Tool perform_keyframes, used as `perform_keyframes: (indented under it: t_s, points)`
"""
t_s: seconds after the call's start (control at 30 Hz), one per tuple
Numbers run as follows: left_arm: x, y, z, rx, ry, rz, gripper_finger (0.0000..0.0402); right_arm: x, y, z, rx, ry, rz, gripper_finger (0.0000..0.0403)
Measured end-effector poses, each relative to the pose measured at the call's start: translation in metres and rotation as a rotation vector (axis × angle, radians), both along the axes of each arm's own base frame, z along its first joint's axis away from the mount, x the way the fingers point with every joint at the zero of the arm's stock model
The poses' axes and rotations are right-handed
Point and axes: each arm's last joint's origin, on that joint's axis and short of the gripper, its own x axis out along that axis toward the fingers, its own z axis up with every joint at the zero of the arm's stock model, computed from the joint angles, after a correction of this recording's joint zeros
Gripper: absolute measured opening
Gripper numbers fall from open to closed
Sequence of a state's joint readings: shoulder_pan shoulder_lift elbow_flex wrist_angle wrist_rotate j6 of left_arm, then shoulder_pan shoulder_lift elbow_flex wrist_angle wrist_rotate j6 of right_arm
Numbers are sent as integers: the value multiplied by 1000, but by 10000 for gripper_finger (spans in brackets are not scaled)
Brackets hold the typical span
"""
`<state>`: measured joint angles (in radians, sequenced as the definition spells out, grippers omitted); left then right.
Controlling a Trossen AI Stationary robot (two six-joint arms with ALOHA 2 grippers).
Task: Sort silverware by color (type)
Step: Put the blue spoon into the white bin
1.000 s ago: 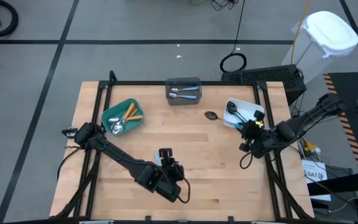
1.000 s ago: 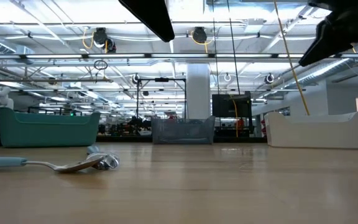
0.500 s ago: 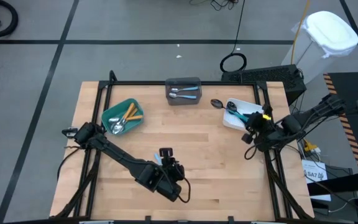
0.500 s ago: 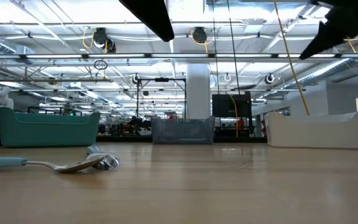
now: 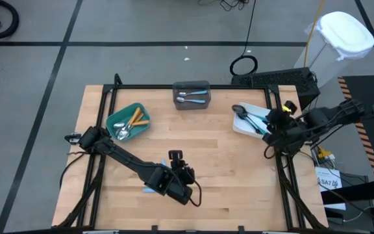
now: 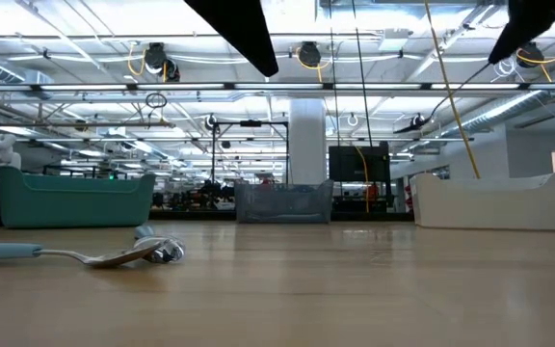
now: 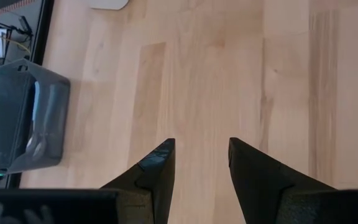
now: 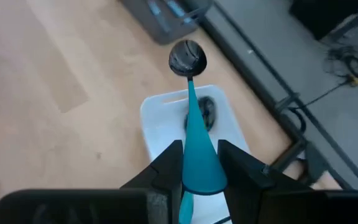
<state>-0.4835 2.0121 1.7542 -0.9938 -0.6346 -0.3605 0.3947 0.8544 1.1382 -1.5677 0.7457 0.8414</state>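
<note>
Right hand [image 8: 199, 167] clamped on one blue-handled black spoon [image 8: 189, 68], held over white bin [image 5: 250, 125]. Left hand [image 7: 201, 163] fingers apart, empty, well above table [image 5: 226, 169]. Three bins; two utensils [image 6: 75, 253] loose on table.

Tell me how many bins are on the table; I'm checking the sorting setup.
3: a teal bin at the table's left, a grey bin at the middle of the far edge, and a white bin at the right, under the right gripper holding a spoon.

I see a pale, smooth wood table [image 5: 206, 149], a glossy black spoon [image 8: 188, 57] head, a matt teal plastic handle, and a translucent grey plastic bin [image 7: 20, 118].
</note>
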Motion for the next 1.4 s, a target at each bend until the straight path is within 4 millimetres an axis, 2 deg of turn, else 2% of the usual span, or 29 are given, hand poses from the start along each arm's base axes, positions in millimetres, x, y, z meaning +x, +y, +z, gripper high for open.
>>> perform_keyframes:
  t_s: [0.5,0.67,1.0,1.4]
  points:
    - [7,15,0,13,9,19,150,-9,-11,-46,52,163,-109,82]
    - [9,21,0,16,11,28,150,-13,-13,-55,61,193,-123,82]
    - [14,25,1,13,-8,26,150,-5,-13,-82,-28,270,6,82]
    - [17,24,2,14,-25,-7,150,-4,-13,-83,-40,259,-1,82]
